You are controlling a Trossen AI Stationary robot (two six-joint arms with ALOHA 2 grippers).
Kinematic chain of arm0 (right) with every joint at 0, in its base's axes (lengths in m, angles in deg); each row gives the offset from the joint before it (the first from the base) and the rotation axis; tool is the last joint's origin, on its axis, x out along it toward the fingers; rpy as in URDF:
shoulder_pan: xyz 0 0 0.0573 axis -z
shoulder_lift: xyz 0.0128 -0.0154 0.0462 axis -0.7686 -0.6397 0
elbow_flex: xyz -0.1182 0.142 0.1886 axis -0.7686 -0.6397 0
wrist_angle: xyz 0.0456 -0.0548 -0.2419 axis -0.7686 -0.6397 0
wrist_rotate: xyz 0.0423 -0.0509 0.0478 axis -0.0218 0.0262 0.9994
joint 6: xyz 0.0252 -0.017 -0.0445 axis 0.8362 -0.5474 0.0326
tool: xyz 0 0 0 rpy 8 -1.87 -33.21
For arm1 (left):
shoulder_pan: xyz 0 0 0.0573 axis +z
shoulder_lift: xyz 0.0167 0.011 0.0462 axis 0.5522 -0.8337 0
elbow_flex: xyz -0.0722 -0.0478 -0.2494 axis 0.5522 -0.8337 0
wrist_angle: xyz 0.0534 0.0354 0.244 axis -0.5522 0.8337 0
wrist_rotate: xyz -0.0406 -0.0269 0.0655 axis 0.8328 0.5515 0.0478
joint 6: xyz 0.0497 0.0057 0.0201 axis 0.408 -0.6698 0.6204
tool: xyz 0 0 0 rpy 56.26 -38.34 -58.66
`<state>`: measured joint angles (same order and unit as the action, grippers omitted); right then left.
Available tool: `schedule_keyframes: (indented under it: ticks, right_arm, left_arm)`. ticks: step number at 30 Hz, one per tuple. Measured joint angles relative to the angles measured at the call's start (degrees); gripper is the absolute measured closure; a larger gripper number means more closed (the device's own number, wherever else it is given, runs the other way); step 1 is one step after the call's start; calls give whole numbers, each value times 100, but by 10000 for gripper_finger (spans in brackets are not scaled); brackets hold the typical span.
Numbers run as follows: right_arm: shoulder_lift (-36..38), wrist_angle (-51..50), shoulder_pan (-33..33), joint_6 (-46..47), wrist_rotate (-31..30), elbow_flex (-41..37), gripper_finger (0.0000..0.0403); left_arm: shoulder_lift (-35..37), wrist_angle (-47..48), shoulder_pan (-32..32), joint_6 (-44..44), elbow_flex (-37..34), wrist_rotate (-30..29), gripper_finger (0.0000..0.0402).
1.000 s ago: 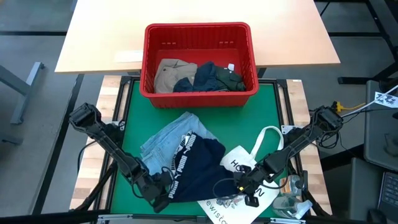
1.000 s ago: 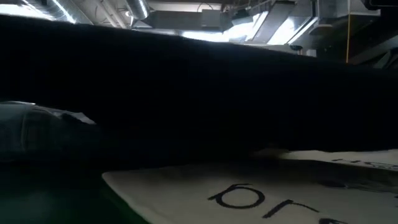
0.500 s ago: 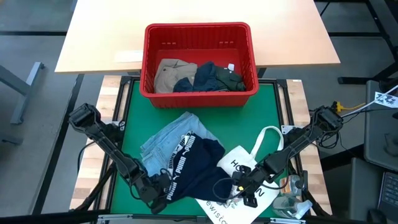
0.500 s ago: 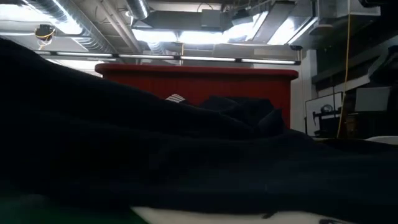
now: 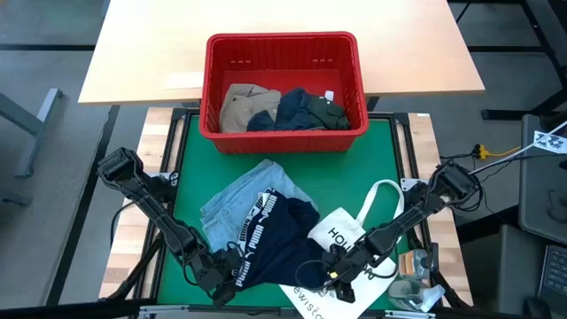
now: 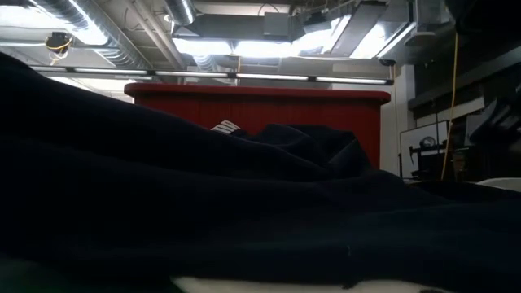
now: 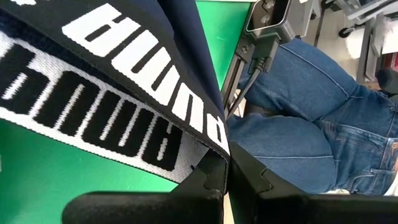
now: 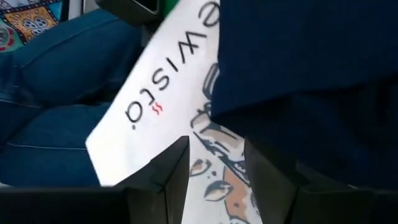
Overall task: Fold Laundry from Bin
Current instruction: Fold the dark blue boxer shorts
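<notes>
Left gripper [image 5: 227, 276] sits low at the near edge of the green worktop [image 5: 190, 168]; its fingers [image 7: 211, 180] are closed on the banded hem of the navy garment [image 5: 275, 235], the white-lettered waistband [image 7: 124, 118] running straight out of the pinch. Right gripper [image 5: 335, 273] is at the navy garment's opposite near corner, over the white tote bag [image 5: 354, 239]. Its fingers [image 8: 168, 174] stand slightly apart, with printed tote fabric showing in the gap and the navy cloth's edge just beyond the tips; no grip visible. The navy garment lies crumpled between the two grippers, partly overlapping the light blue denim [image 5: 239, 195], which spreads beyond the left fingers toward the bin [image 5: 283, 44]. The bin stands at the far end, well apart from both grippers, holding a khaki piece [image 5: 244, 105] beside darker garments [image 5: 306, 108]. In the low view, dark cloth [image 6: 203, 212] fills the foreground, the red bin wall [image 6: 260, 102] behind it.
</notes>
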<state>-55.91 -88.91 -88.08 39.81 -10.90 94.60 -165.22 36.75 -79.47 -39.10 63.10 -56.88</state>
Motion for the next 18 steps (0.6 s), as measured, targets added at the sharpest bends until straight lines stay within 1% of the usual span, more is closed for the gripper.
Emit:
schedule_keyframes:
  ticks: [4, 6, 8, 13, 18]
  right_arm:
    - [-67, 2, 0, 39, -389, 0, 249]
    - [-102, 6, 40, 291, -591, 0, 249]
    - [-109, -16, 89, 600, -611, 0, 249]
    - [-109, 1, 294, 1057, -533, 0, 249]
    - [-109, 4, 428, 1408, 16, 0, 249]
  left_arm:
    - [0, -4, 0, 0, 0, 0, 401]
    - [0, -4, 0, 0, 0, 0, 401]
    - [0, -4, 0, 34, 0, 0, 401]
    - [0, -3, 0, 43, 0, 0, 401]
    - [0, -2, -24, 45, 0, -7, 401]
